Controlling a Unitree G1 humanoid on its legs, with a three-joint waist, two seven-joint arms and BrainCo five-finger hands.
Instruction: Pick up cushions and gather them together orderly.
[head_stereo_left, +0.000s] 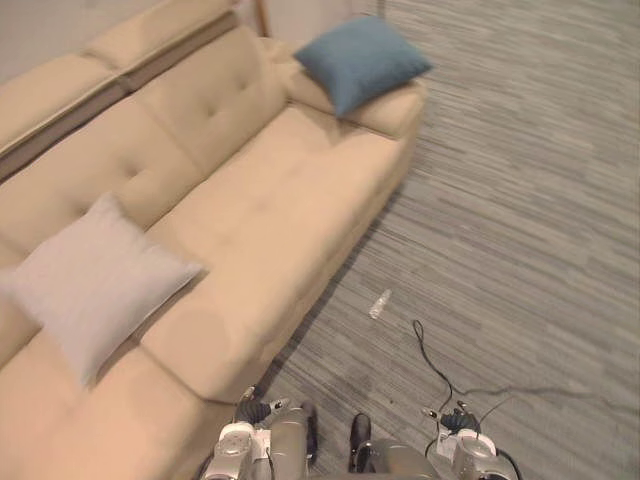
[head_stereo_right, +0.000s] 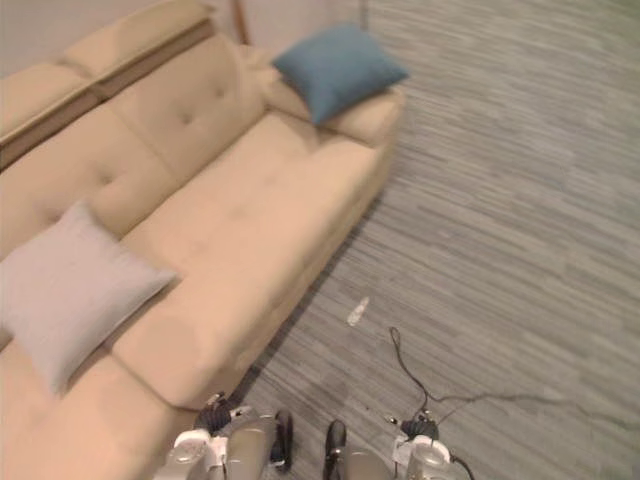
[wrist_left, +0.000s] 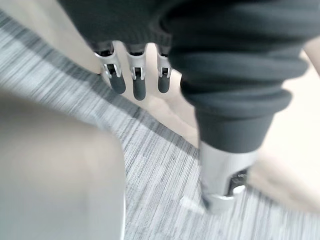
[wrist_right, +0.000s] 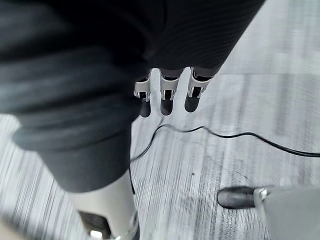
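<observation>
Blue cushion (head_stereo_left: 362, 60), sofa (head_stereo_left: 270, 220) far armrest; grey cushion (head_stereo_left: 95, 285), near seat: likely soft, light; grasp by corner. Left hand (wrist_left: 137, 82), right hand (wrist_right: 167, 97): fingers straight, empty.

The long cream sofa (head_stereo_left: 270, 210) wears smooth, matt upholstery (buttoned on the backrest), and the square blue cushion (head_stereo_left: 362, 60) and square pale-grey cushion (head_stereo_left: 95, 280) are soft matt cloth. The grey floor (head_stereo_left: 520, 200) is streaked, low-pile carpet.

A blue cushion (head_stereo_left: 362, 58) lying tilted on the far armrest of a cream sofa (head_stereo_left: 270, 215), a pale grey cushion (head_stereo_left: 92, 282) leaning against the backrest at the near end, a small clear bottle (head_stereo_left: 380, 304) lying on the grey striped carpet (head_stereo_left: 520, 200) near the sofa's front.
</observation>
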